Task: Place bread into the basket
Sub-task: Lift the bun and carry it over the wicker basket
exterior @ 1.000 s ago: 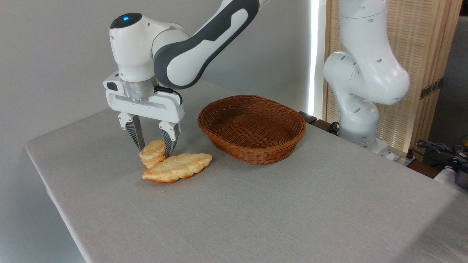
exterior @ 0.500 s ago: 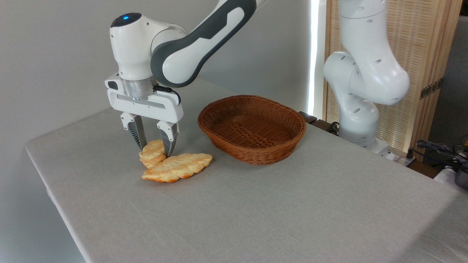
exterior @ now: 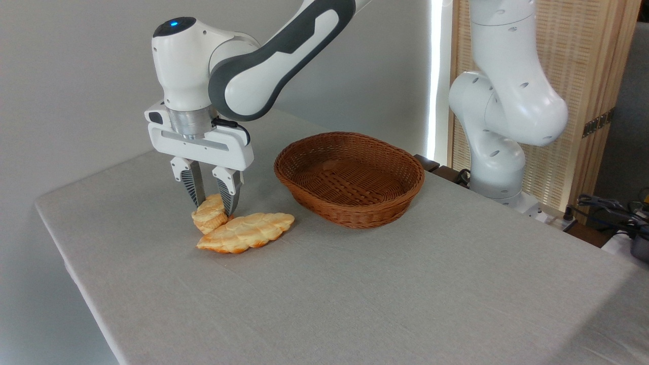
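Claw [exterior: 213, 207] clenched on the bun [exterior: 209, 215], fingers [exterior: 194, 186] pinching its two sides near the table's [exterior: 355, 299] left end. Bun tilted, lower edge seemingly touching the cloth, just beside the braided loaf [exterior: 248, 231]. Wicker basket [exterior: 350, 177] to the right, holding no bread. Grasp apparently made; lift, carry rightward and release into the basket not yet done.

Braided loaf [exterior: 246, 232] (flat) on table [exterior: 355, 294].
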### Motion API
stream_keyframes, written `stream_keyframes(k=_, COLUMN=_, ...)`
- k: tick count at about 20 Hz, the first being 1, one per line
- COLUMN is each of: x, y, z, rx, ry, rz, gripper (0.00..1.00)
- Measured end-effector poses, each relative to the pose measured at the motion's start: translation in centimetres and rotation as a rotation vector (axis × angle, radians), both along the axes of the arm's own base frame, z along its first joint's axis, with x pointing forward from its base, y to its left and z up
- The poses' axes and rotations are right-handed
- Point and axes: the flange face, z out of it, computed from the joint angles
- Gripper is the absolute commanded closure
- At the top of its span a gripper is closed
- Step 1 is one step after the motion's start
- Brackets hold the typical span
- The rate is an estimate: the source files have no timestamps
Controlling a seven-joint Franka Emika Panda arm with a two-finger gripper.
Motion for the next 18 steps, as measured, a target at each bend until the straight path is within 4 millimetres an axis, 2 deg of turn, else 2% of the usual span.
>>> stream_keyframes(k=5, x=0.2, y=0.1, z=0.7, rx=-0.004, ry=-0.014, rz=0.003, gripper=0.47)
stream_keyframes(k=8, x=0.4, y=0.6, z=3.0, rx=-0.011, ry=-0.055, rz=0.014, gripper=0.46)
stream_keyframes(k=12, x=0.2, y=3.4, z=6.2, rx=0.013, ry=-0.073, rz=0.036, gripper=0.44)
stream_keyframes(k=15, x=-0.4, y=6.0, z=7.9, rx=0.051, ry=-0.046, rz=-0.026, gripper=0.41)
stream_keyframes(k=18, x=-1.6, y=6.6, z=9.2, rx=0.074, ry=-0.02, rz=-0.084, gripper=0.41)
